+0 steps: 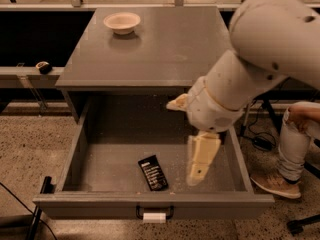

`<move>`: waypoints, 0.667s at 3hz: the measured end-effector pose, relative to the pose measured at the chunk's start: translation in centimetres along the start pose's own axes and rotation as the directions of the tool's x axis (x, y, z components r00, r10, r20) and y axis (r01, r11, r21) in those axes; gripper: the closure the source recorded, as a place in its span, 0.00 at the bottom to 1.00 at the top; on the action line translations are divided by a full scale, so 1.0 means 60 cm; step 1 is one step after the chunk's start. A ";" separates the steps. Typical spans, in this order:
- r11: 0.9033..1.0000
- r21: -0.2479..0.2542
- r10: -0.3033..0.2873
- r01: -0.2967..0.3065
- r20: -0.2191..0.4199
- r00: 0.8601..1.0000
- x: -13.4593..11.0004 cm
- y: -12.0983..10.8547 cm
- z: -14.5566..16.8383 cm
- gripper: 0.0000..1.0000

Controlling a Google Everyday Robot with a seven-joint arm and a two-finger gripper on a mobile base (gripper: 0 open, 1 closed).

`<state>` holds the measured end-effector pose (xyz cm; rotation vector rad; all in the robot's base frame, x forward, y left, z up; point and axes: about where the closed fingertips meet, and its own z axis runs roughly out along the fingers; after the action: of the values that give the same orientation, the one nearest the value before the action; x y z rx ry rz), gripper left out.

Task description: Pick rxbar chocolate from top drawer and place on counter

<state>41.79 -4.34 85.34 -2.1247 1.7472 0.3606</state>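
Observation:
The rxbar chocolate [153, 172], a flat black bar with pale lettering, lies on the speckled floor of the open top drawer [100, 205], near its front middle. My gripper [183, 142] hangs over the drawer's right half, just right of the bar and not touching it. It is open and empty: one cream finger [201, 159] points down into the drawer and the other shows as a short tip further up and left. The grey counter [165, 44] above the drawer carries a pale bowl at its back left.
The pale round bowl [122, 22] sits on the counter's back left. A person's leg and shoe [292, 149] stand just right of the drawer. A small dark object [44, 67] lies on a ledge at the left. My bulky arm [260, 59] covers the counter's right edge.

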 end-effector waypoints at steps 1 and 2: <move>0.996 0.000 -0.086 0.086 0.049 0.995 -0.037 -0.013 0.031 0.00; 0.994 0.002 -0.107 0.107 0.053 0.993 -0.039 -0.012 0.033 0.00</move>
<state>42.10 -1.27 84.62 -2.1784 1.5971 0.3851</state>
